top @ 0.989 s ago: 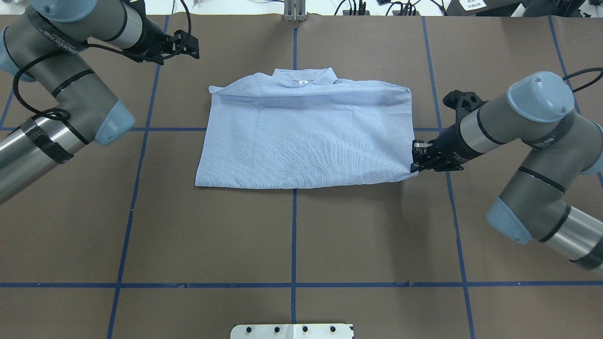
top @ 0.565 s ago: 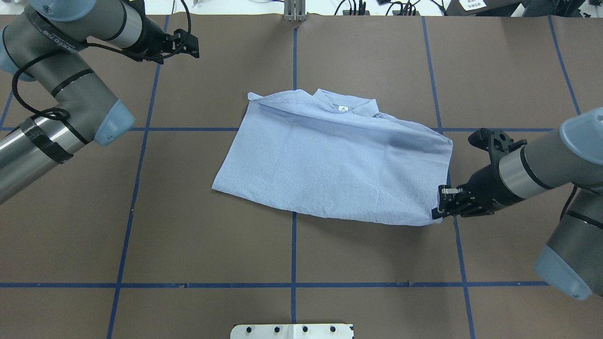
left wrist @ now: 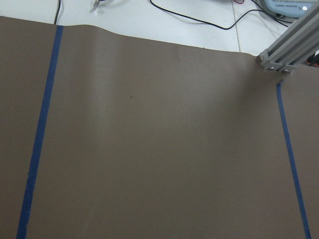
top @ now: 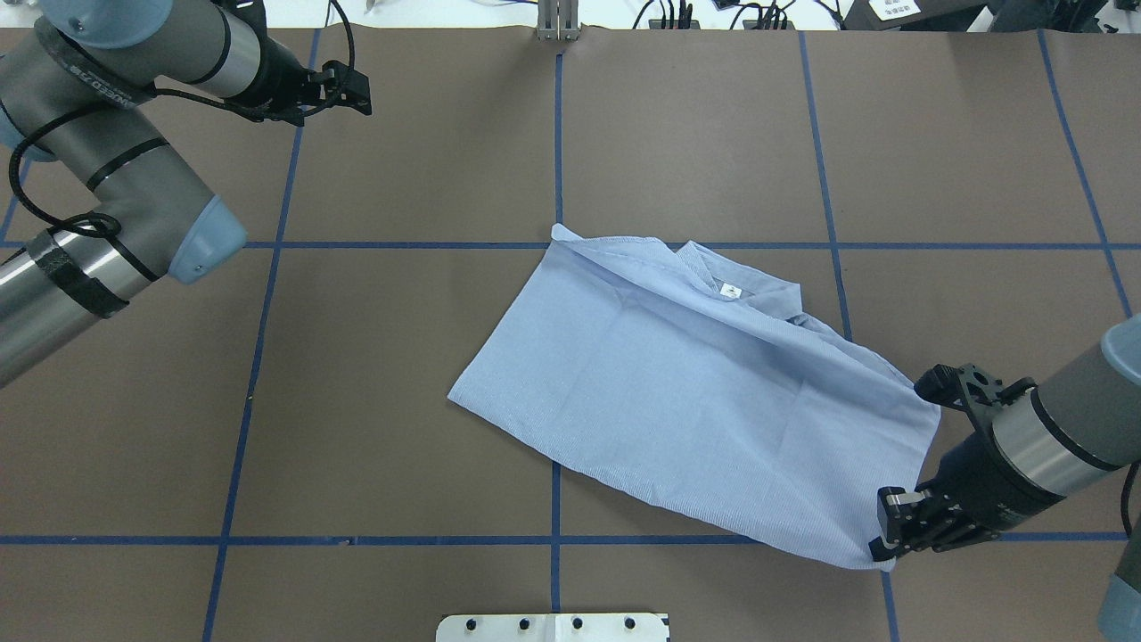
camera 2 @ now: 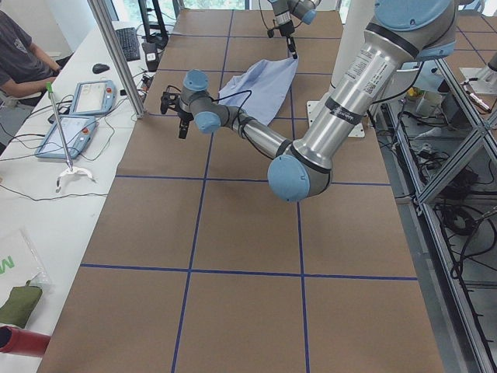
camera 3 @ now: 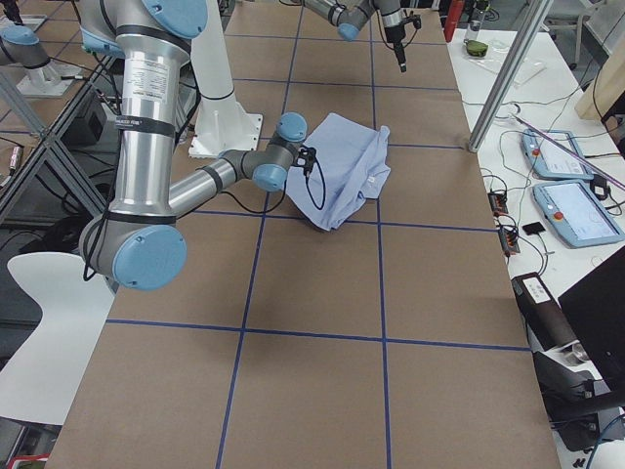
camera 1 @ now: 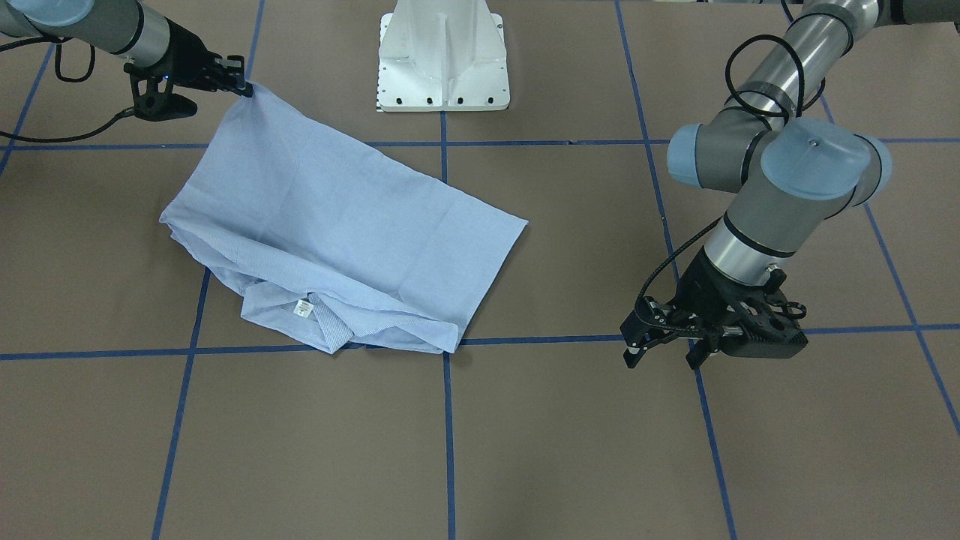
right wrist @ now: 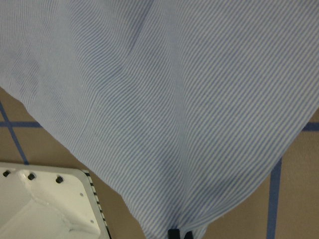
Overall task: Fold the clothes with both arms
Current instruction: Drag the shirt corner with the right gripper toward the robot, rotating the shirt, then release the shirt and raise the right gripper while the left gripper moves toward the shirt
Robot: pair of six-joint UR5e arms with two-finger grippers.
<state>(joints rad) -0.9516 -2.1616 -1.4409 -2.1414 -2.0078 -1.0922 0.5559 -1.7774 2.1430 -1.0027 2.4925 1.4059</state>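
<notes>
1. Shirt (top: 695, 392) lay skewed on the table (top: 383, 446), around 4 o'clock in the overhead view, with the collar (top: 729, 290) at its 1 o'clock.
2. No sleeves showed; it looked partly folded into a rough rectangle.
3. Right gripper (top: 881, 540) was clamped on the shirt's 5 o'clock corner.
4. Left gripper (top: 361, 94) was spread wide and empty at 10 o'clock, well apart from the shirt.
5. Probably left: squaring up, then the final folds.

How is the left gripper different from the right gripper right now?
The right gripper pinches a corner of the shirt; the left gripper holds nothing. The right gripper's fingers are shut on the cloth; the left gripper's fingers stand apart. The right gripper is at the shirt's edge; the left gripper is well away from it, over bare table. Both are black with two fingers.
</notes>
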